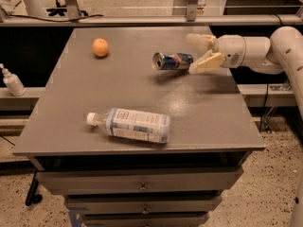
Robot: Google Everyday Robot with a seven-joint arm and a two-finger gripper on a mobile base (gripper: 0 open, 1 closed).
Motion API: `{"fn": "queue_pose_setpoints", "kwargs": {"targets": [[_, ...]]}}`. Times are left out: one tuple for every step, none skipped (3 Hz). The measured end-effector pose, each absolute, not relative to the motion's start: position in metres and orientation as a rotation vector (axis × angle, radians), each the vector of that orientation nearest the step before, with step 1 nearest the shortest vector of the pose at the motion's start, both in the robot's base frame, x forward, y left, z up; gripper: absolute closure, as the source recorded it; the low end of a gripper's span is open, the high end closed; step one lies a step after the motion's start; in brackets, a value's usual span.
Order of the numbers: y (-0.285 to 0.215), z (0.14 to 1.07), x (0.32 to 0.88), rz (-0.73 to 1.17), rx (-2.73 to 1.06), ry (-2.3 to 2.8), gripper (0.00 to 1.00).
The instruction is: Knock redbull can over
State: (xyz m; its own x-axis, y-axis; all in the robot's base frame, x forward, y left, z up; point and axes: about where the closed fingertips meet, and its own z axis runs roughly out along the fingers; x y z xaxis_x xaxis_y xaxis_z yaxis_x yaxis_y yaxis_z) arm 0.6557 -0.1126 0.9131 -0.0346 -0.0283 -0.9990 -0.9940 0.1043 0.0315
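The redbull can (171,60) lies on its side at the back right of the grey table (203,112). Its silver top points left and a shadow lies just under it. My gripper (193,54) reaches in from the right at the can's bottom end. It is open, with one cream finger above and behind that end and the other in front of it. I cannot tell whether the fingers touch the can.
A clear plastic bottle (135,125) with a blue-white label lies on its side near the front edge. An orange (100,47) sits at the back left. A small pump bottle (12,82) stands on a ledge left of the table.
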Motion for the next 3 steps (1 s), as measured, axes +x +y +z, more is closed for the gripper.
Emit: {"fn": "queue_pose_setpoints", "kwargs": {"targets": [[-0.106,0.916,0.639,1.168,-1.184,1.267,0.00],[-0.100,0.916,0.630,1.164,-1.235,1.257,0.00],[-0.095,0.915,0.627,1.153,-1.275,1.259,0.00]]}}
